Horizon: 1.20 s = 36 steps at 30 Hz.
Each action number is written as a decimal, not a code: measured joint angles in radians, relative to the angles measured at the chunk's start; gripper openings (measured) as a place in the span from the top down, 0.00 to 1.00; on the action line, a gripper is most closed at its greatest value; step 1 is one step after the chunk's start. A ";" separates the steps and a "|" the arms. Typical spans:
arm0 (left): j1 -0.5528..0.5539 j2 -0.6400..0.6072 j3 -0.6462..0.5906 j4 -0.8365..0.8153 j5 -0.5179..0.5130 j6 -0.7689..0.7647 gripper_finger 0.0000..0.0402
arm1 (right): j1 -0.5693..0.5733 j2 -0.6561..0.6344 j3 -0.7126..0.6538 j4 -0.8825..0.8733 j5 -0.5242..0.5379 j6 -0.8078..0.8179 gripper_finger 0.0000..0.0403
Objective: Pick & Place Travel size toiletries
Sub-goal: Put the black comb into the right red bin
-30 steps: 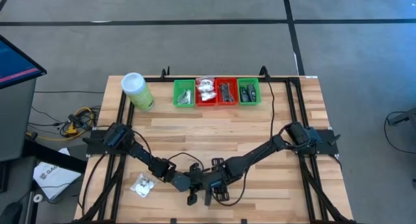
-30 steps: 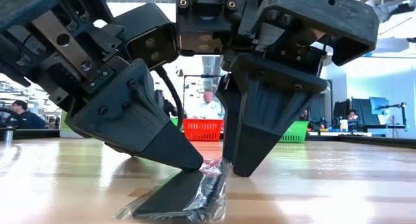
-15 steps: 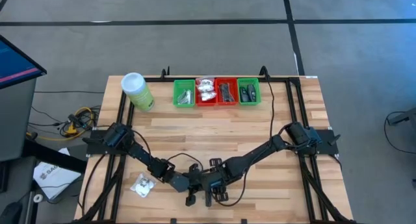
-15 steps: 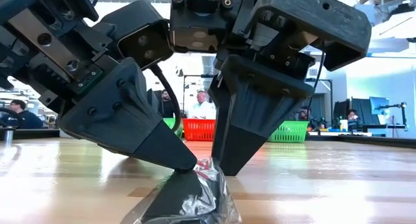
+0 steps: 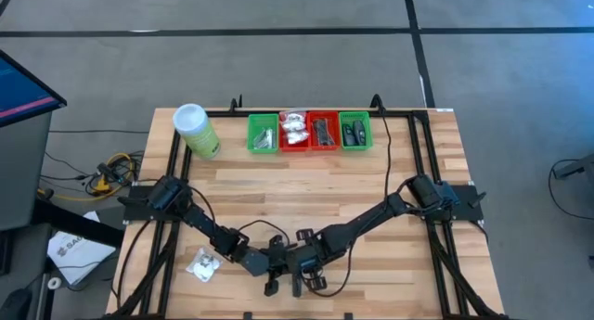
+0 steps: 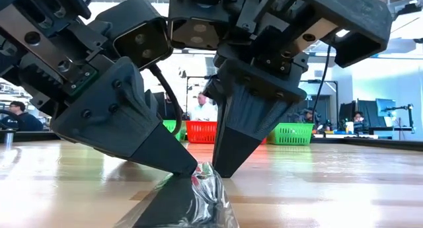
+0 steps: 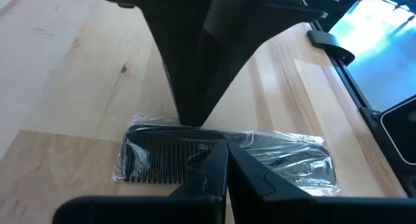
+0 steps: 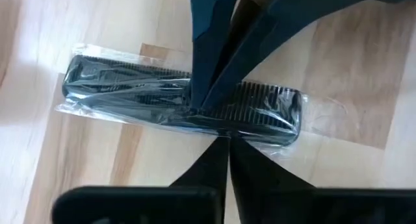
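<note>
Wood table (image 5: 371, 199), right hand (image 6: 221, 172) now clamped on wrapped comb (image 8: 182, 104)

Apart from a few letters on the white box beside the table, no writing, label, brand, number or sign can be read anywhere in these views.

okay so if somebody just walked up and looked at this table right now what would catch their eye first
Most striking is both grippers meeting at the table's near edge: the left gripper and right gripper, both shut, pinch a black comb in clear wrap from opposite sides. Next, the row of green and red trays along the far edge, with a light-green canister to their left. A white packet lies near the left arm.
</note>
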 joint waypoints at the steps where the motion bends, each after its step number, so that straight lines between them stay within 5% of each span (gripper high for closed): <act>1: 0.000 0.000 0.000 0.001 -0.002 0.001 1.00 | 0.000 0.000 0.000 0.000 -0.006 -0.002 0.98; 12: 0.000 0.005 0.001 0.020 -0.021 0.011 1.00 | 0.008 -0.031 0.001 0.002 0.021 -0.004 1.00; 18: -0.001 0.000 -0.019 0.028 -0.059 -0.015 1.00 | 0.004 -0.043 0.003 -0.111 0.060 0.130 1.00; 36: -0.027 -0.271 -0.191 -0.060 -0.083 -0.042 1.00 | 0.068 -0.071 -0.038 0.076 0.011 0.408 1.00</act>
